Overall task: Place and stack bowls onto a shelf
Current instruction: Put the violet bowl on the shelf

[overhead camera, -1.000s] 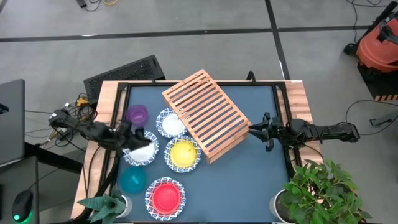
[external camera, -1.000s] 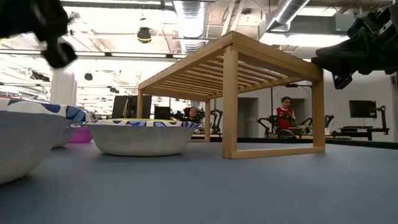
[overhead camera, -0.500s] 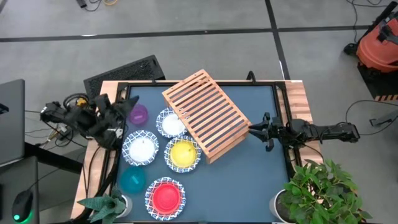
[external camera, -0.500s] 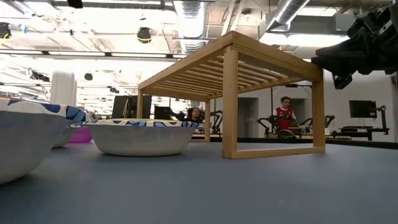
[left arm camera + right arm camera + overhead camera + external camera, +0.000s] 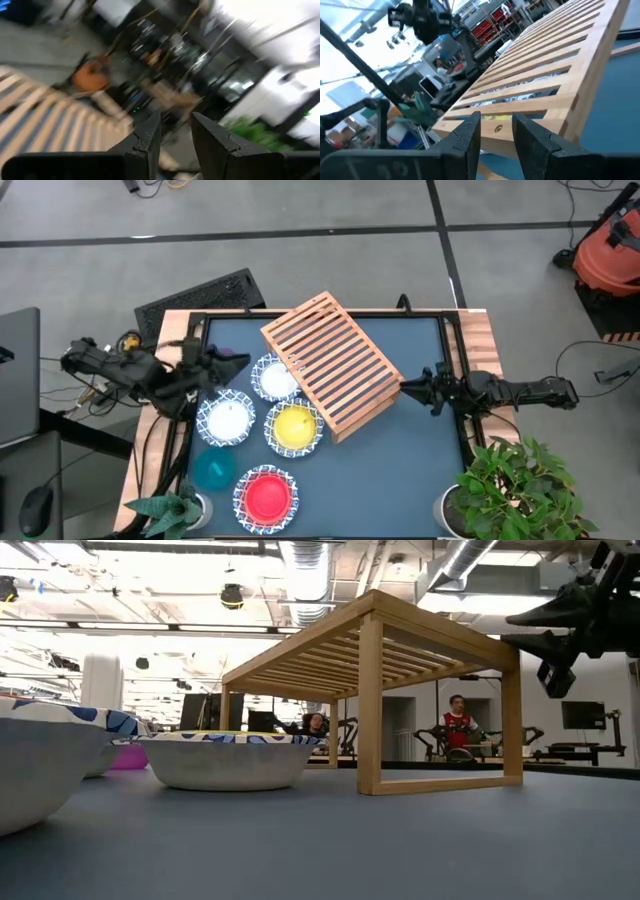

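The dark blue tabletop [image 5: 400,450] carries the light-wood slatted shelf [image 5: 330,365], set askew near the middle, and nothing rests on its slats yet, so the stacking has not begun. Beside the shelf lie the blue-rimmed white dishes: an empty one [image 5: 277,378] touching its edge, another empty one [image 5: 225,420], one holding the yellow bowl [image 5: 294,426] and one holding the red bowl [image 5: 266,496]. The teal bowl [image 5: 211,470] sits alone nearby; the purple bowl [image 5: 233,355] peeks out under the left arm. The step in hand looks like the approach to a first pick. The left hand [image 5: 205,358] hovers by the purple bowl, fingers narrowly parted and holding nothing. The right hand [image 5: 408,388] waits at the shelf's far corner, fingers apart, empty. Next, the left hand likely needs to descend onto a bowl's rim and close.
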You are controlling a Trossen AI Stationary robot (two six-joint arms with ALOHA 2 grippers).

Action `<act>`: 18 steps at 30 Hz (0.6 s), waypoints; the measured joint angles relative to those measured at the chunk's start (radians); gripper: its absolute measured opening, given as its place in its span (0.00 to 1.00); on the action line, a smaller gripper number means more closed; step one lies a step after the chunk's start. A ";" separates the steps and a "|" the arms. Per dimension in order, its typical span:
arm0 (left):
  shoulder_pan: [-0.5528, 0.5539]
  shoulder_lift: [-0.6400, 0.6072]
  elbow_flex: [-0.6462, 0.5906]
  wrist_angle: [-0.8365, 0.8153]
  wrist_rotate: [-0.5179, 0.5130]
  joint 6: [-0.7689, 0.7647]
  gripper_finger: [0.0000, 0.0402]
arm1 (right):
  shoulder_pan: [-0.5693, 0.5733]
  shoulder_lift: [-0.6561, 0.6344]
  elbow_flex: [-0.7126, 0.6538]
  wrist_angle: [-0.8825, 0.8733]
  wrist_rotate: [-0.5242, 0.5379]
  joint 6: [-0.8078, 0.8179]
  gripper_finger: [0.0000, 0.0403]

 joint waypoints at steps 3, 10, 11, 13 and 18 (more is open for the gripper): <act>0.000 0.021 0.049 -0.201 -0.019 -0.070 0.24 | -0.002 0.000 0.000 0.002 0.000 0.104 0.34; 0.001 0.081 0.148 -0.487 0.014 -0.106 0.35 | 0.001 0.000 0.000 -0.002 -0.004 0.284 0.34; 0.003 0.090 0.156 -0.517 0.016 -0.111 0.37 | 0.002 0.000 0.000 -0.006 -0.004 0.292 0.34; 0.011 0.110 0.165 -0.563 0.031 -0.125 0.43 | 0.001 0.000 0.000 -0.010 -0.003 0.308 0.34; 0.069 0.148 0.174 -0.712 0.082 -0.245 0.55 | 0.000 0.000 0.000 0.017 0.056 0.311 0.34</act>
